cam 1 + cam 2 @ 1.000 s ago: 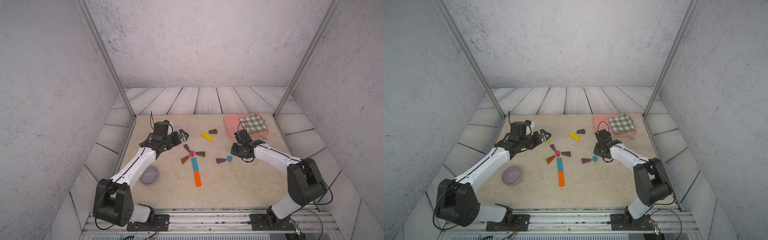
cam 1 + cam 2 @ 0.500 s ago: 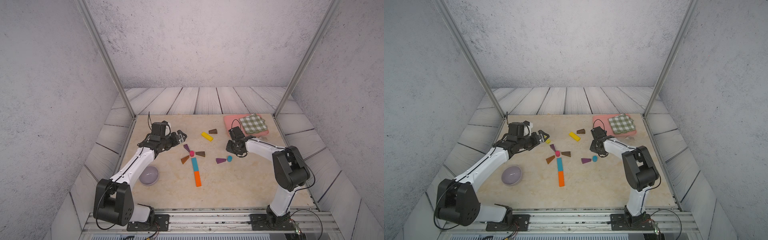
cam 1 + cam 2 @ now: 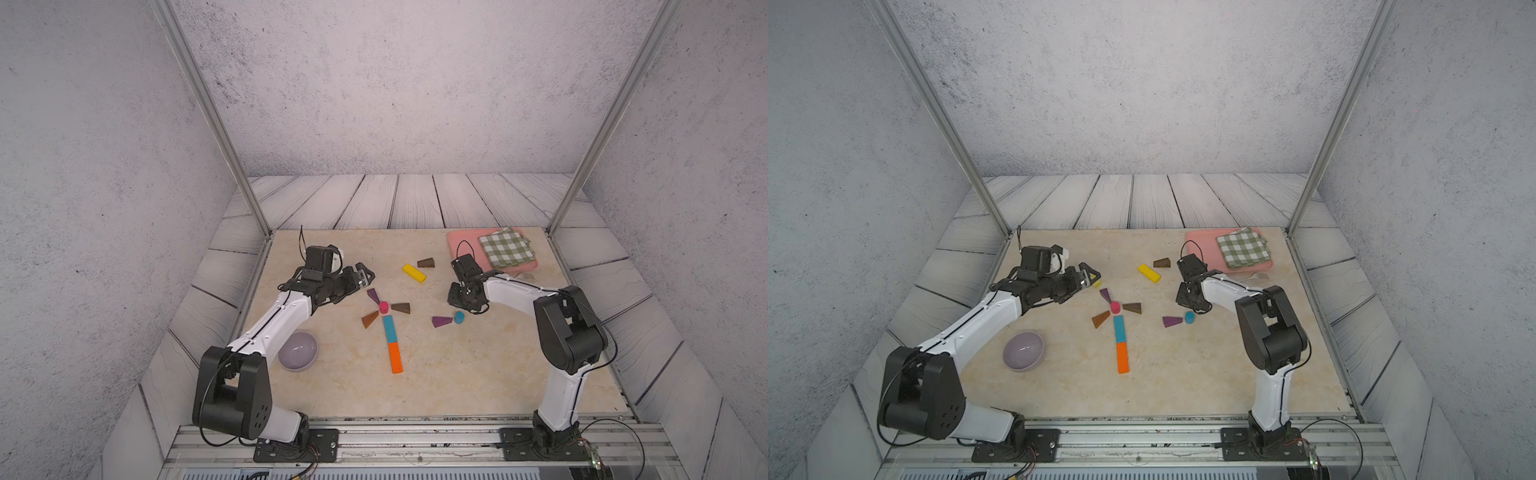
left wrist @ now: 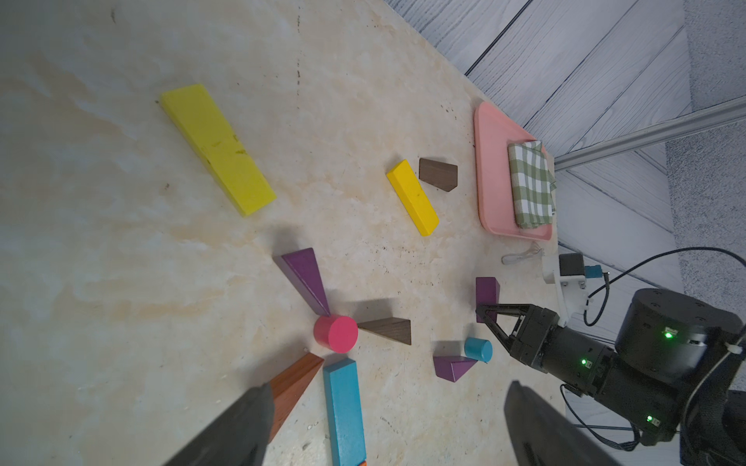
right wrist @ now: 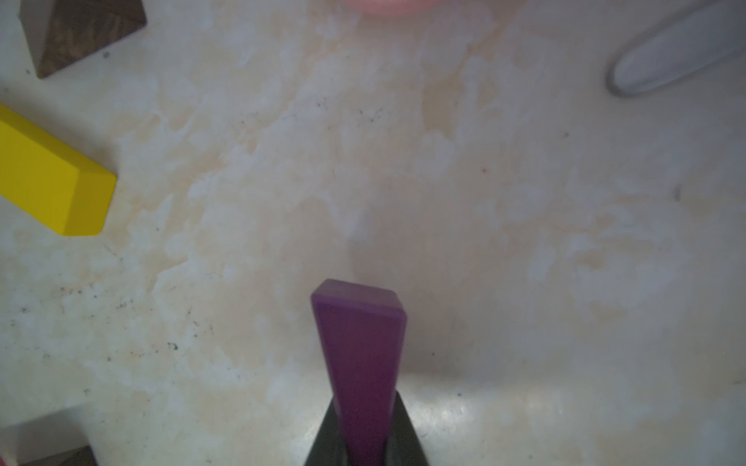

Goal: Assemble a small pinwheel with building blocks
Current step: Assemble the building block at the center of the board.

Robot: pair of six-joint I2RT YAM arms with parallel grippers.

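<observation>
Right gripper (image 5: pixel 365 437) is clamped on 1 purple wedge (image 5: pixel 359 347), well apart from the pink cylinder (image 3: pixel 383 307), out past the brown wedge (image 3: pixel 401 308) (near the blue cylinder (image 3: pixel 459 317)). Left gripper (image 3: pixel 365 276) is spread wide and empty, near the pink cylinder's far side. Risk: the tapered faces may let the purple wedge twist in the jaws. A skewed set-down could nudge the blue cylinder and the purple wedge beside it.

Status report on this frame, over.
Left gripper open, empty. Right gripper shut on purple wedge. Pinwheel partly built. Blue cylinder, loose wedge close beside right gripper.
</observation>
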